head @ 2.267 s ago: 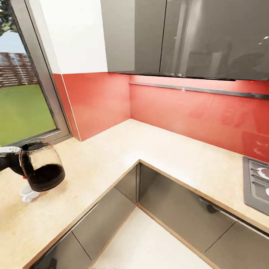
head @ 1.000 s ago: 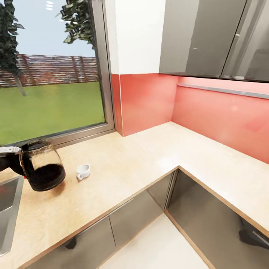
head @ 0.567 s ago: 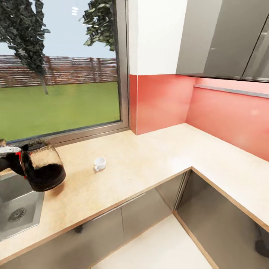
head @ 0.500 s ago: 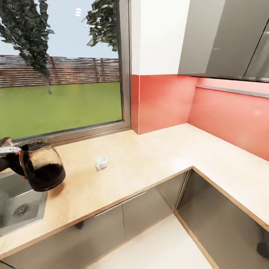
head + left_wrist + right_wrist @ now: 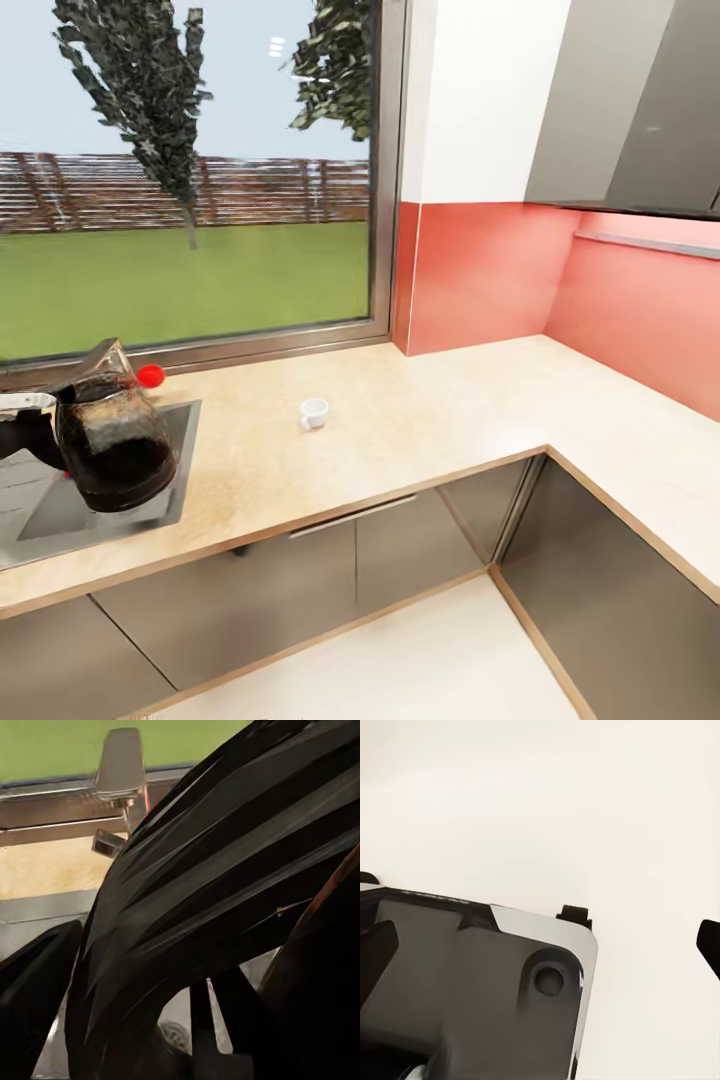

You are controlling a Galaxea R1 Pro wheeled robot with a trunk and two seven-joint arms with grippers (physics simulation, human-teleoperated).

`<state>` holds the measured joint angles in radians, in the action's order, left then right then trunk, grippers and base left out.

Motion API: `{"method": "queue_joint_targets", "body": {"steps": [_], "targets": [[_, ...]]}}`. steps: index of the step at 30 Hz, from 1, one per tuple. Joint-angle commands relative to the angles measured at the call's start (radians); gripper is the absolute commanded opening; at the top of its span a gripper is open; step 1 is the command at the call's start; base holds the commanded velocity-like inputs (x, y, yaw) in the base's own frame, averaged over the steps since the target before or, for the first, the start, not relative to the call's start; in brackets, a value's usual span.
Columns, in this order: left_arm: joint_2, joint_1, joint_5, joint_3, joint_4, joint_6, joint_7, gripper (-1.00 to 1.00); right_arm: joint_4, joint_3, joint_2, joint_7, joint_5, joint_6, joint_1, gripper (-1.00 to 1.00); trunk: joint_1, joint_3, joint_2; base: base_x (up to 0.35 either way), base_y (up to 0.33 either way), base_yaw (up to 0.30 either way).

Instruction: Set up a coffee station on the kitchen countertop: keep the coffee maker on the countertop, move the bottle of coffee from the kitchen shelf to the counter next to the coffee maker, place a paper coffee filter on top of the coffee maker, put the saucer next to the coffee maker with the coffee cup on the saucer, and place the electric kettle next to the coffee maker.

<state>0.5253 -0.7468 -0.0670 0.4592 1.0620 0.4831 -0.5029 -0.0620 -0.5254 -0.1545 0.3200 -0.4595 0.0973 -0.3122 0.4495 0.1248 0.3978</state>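
My left gripper (image 5: 22, 432) sits at the left edge of the head view, closed around the black handle of the coffee maker (image 5: 112, 447), a glass carafe about half full of dark coffee. I hold it upright in the air above the sink (image 5: 60, 495), its round belly over the basin's near right part, with the counter (image 5: 420, 430) running off to the right. Through my left wrist camera the carafe (image 5: 225, 900) is pressed so close that it reads as a dark, streaked mass; past it I make out the tap (image 5: 120, 765), the window sill and the basin floor with its drain. A red knob (image 5: 150, 376) shows just behind the carafe at the back of the sink. The cup (image 5: 313, 413), small and white, stands on the counter well to the right of the carafe, apart from my hand, between the sink and the corner. In my right wrist camera dark tips show at either edge of the frame, widely separated with only pale floor between them, so that gripper (image 5: 540, 945) is spread and holding nothing, above a grey part of my base.
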Motion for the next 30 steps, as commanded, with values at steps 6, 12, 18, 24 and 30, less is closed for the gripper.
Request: {"method": "queue_joint_targets", "body": {"steps": [6, 12, 18, 24, 30], "targets": [[-0.001, -0.002, -0.005, 0.003, 0.001, 0.005, -0.008, -1.0, 0.001, -0.008, 0.0, 0.004, -0.01, 0.003, -0.001, 1.0, 0.001, -0.001, 0.002, -0.003, 0.0, 0.278], [-0.001, -0.002, -0.005, 0.003, 0.002, 0.005, -0.008, -1.0, 0.001, -0.008, 0.0, 0.004, -0.01, 0.003, -0.001, 1.0, 0.001, -0.003, 0.002, 0.0, 0.0, 0.278], [-0.001, -0.002, -0.005, 0.004, 0.004, 0.005, -0.008, -1.0, 0.001, -0.008, 0.0, 0.004, -0.01, 0.003, -0.001, 1.0, 0.001, -0.006, 0.002, 0.0, 0.0, 0.278], [-0.001, -0.002, -0.005, 0.004, 0.004, 0.005, -0.008, -1.0, 0.001, -0.008, 0.0, 0.004, -0.01, 0.003, -0.001, 1.0, 0.001, -0.009, 0.002, 0.0, 0.0, 0.278], [-0.001, -0.002, -0.005, 0.005, 0.005, 0.005, -0.008, -1.0, 0.001, -0.009, 0.0, 0.004, -0.01, 0.003, -0.001, 1.0, 0.001, -0.009, 0.002, 0.0, 0.0, 0.278]]}}
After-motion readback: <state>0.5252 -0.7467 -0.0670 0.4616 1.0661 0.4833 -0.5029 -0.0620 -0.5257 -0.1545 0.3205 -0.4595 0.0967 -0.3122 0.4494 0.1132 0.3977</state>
